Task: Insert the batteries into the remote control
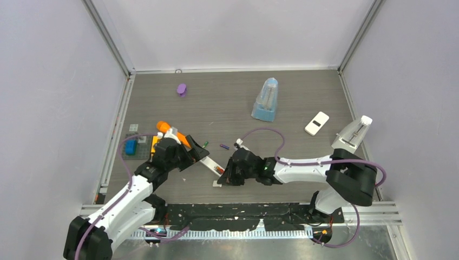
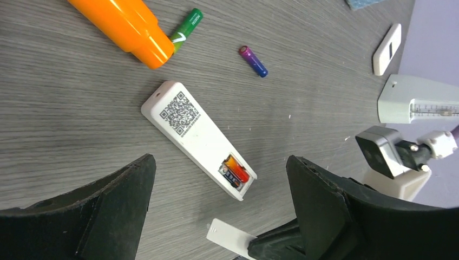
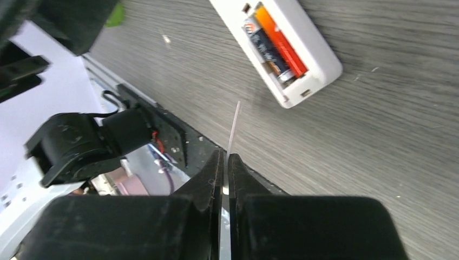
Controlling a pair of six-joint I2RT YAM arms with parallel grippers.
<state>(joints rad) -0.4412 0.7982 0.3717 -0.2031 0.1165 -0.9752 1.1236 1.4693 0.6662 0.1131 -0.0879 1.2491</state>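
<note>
On the grey table (image 1: 303, 173), two batteries (image 3: 273, 46) are seated in the remote (image 2: 189, 130); a thin lid (image 3: 234, 127) is pinched by the right gripper (image 3: 224, 162); the left gripper (image 2: 219, 162) is spread wide.

I log the white remote control (image 2: 189, 127) lying flat, back up, QR label showing. Its battery cover (image 3: 234, 127) is off and raised on edge beside the open end. An orange-red cell (image 3: 279, 46) and a dark cell (image 3: 268, 54) sit side by side in the bay. Beyond the remote's closed end lie a green battery (image 2: 187, 26) and a purple battery (image 2: 253, 60), apart from each other.
</note>
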